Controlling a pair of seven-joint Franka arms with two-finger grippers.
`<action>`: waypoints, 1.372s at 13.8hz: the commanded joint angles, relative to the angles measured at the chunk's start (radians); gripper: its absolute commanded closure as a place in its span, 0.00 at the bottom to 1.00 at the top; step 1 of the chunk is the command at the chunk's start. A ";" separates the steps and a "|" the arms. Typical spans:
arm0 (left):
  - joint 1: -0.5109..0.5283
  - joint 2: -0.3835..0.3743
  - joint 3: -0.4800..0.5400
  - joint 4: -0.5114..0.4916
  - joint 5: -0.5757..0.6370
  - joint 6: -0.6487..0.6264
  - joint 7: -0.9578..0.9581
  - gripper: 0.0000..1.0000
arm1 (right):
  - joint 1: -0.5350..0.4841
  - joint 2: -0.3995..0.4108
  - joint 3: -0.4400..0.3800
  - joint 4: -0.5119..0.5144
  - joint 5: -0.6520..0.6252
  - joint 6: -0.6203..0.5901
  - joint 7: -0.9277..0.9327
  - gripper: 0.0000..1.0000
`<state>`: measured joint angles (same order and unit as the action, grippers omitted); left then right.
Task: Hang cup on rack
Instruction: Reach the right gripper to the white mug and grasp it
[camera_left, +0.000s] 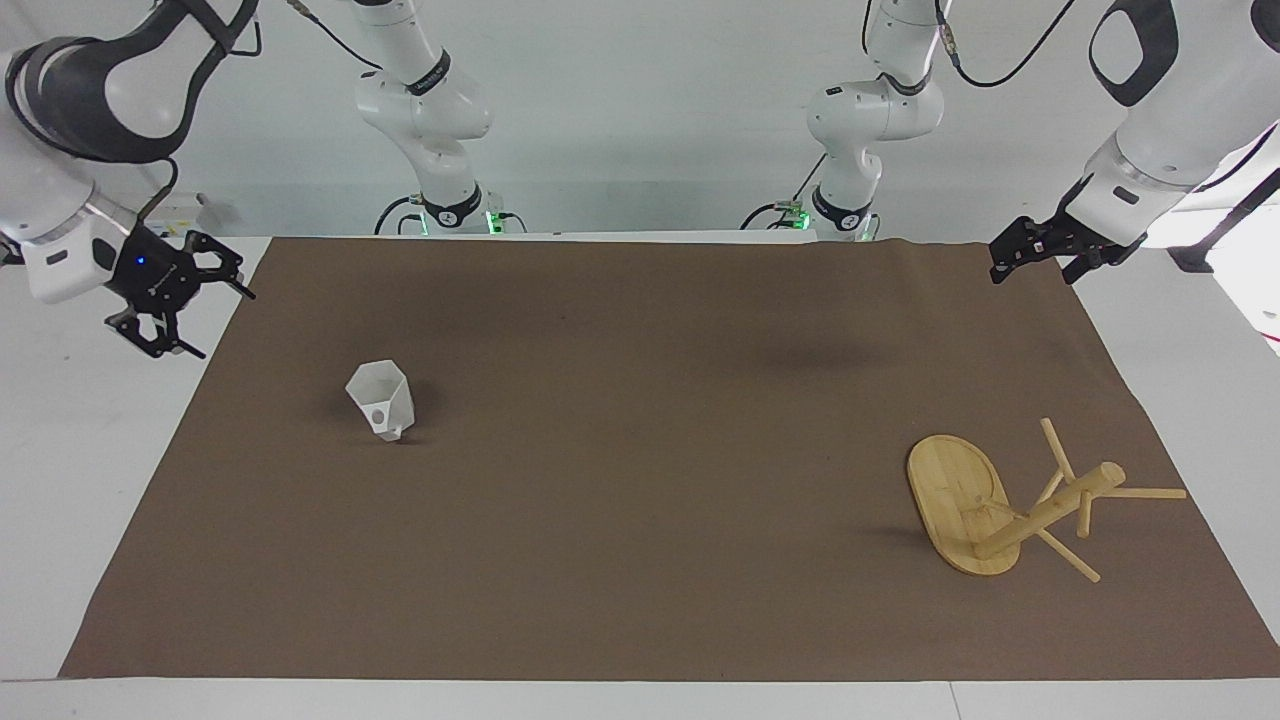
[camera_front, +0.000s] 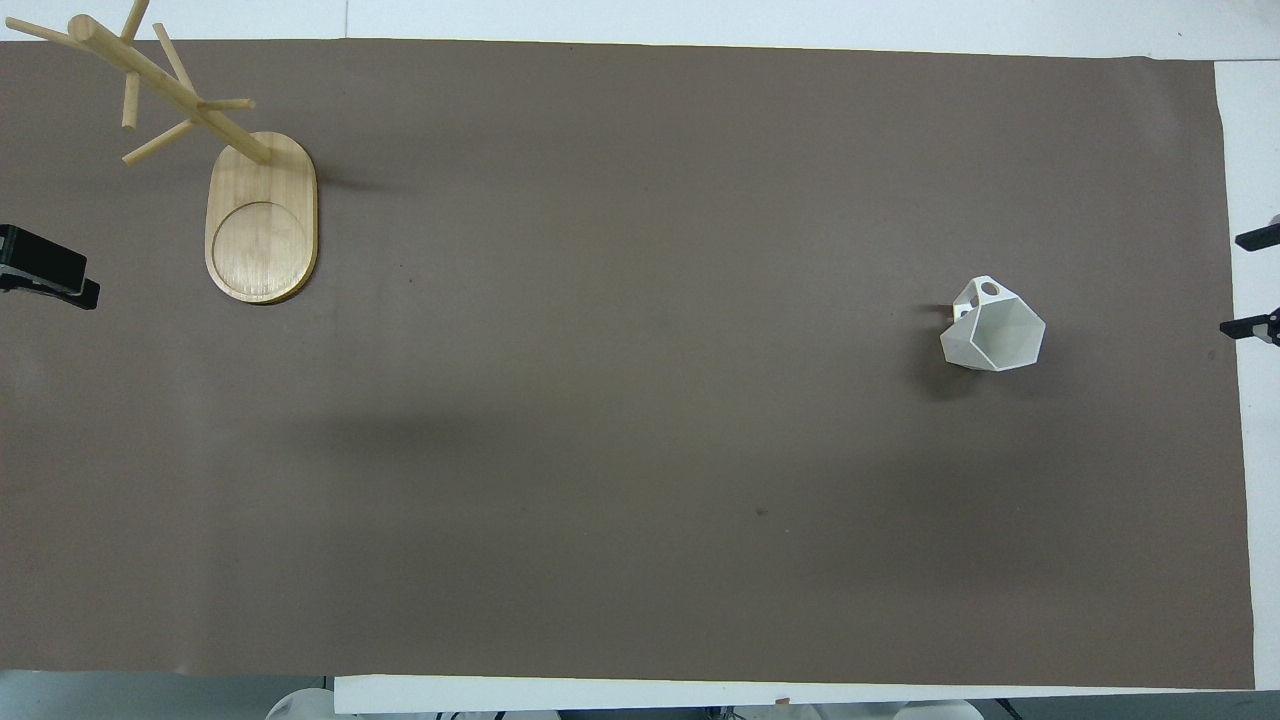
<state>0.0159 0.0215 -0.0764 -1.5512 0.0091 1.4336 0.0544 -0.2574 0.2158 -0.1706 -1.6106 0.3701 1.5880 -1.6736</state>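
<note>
Nearest: my right gripper (camera_left: 180, 305), fingers spread, empty, over the table's edge beside the brown mat (camera_left: 640, 560). Small white faceted cup (camera_left: 381, 398) upright, toward mat's middle; left gripper (camera_left: 1040, 258) waits, open and empty.

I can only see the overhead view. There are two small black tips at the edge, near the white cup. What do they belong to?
Observer: They are the spread fingers of the right gripper. It is open and empty, up in the air over the white table beside the brown mat.
Operator: Is it touching the cup?
Observer: No. The cup stands alone on its narrow base, well apart from that gripper.
Operator: And the black block near the wooden rack?
Observer: That is the left gripper, which waits in the air over the mat's left edge, well clear of the rack.
</note>
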 joint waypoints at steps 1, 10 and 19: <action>-0.001 -0.021 0.000 -0.027 0.015 0.018 -0.008 0.00 | -0.104 0.187 0.010 0.058 0.218 -0.090 -0.234 0.00; -0.001 -0.021 0.000 -0.027 0.015 0.018 -0.008 0.00 | -0.333 0.491 0.157 0.078 0.493 -0.333 -0.832 0.00; -0.001 -0.021 0.000 -0.027 0.015 0.018 -0.010 0.00 | -0.273 0.504 0.161 -0.067 0.590 -0.252 -0.997 0.00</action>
<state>0.0159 0.0215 -0.0764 -1.5512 0.0091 1.4336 0.0544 -0.5326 0.7337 -0.0135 -1.6225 0.9235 1.2990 -2.6455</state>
